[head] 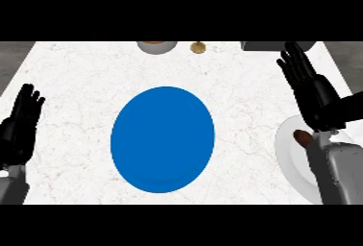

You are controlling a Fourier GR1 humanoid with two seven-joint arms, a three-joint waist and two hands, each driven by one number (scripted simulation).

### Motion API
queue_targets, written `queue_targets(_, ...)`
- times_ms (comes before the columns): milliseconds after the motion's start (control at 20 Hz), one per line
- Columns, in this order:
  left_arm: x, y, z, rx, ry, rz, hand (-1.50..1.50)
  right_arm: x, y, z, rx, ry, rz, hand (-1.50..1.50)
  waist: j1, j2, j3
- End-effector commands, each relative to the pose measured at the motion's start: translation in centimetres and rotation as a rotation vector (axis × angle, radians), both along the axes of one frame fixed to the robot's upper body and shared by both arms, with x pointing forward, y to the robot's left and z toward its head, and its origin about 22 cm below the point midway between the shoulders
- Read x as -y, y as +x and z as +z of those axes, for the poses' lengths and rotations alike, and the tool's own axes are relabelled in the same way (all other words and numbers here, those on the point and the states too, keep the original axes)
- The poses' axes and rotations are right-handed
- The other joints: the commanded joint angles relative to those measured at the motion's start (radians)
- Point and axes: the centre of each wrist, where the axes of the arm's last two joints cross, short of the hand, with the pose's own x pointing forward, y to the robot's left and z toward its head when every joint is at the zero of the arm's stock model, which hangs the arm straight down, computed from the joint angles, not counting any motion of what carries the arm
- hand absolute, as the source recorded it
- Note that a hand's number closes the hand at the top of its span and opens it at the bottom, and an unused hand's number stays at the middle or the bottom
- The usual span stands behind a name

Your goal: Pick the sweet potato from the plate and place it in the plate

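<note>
Peeking beside right hand (310, 91) (open), sweet potato (302, 138)

Bare counter (71, 96) around blue plate (163, 139)

Kitchen, white marble counter (78, 72), blue plate (163, 139), white plate (291, 158)

A brown sweet potato (302, 138), mostly hidden, lies on a white plate (287, 158) at the counter's right, well apart from the empty blue plate (163, 139) mid-counter.
</note>
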Motion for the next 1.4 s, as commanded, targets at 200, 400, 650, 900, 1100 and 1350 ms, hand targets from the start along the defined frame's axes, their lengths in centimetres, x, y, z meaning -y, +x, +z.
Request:
queue_targets(200, 0.3, -3.1, -1.4, -0.07, 0.28, -0.072, 0.0, 2.6, -2.7, -0.1, 0.058, 0.097, 0.379, -1.5, -0.005, -0.008, 0.021)
queue_targets(400, -0.5, -5.4, -3.8, -0.17, 0.296, -0.063, 0.0, 8.3, -6.1, 0.6, 0.386, -0.209, 0.094, -1.5, -0.047, -0.008, 0.023)
queue_targets(650, 0.0, -5.3, -3.3, -0.164, 0.294, -0.064, 0.0, 11.6, -12.3, -7.3, 0.506, -0.033, 0.009, -1.5, -0.034, -0.004, 0.022)
queue_targets(900, -2.0, -5.0, -1.5, -0.16, 0.321, -0.091, 0.0, 16.1, -15.3, -5.8, 0.504, -0.131, 0.112, -1.5, -0.012, -0.003, 0.017)
queue_targets(1100, 0.1, -5.3, -1.3, -0.15, 0.318, -0.097, 0.0, 19.2, -15.8, -4.6, 0.374, -0.39, 0.149, -1.5, -0.002, -0.003, 0.018)
queue_targets(1350, 1.4, -5.5, -2.6, -0.158, 0.316, -0.111, 0.0, 17.8, -15.5, -1.1, 0.267, -0.749, 0.134, -1.5, -0.006, -0.001, 0.016)
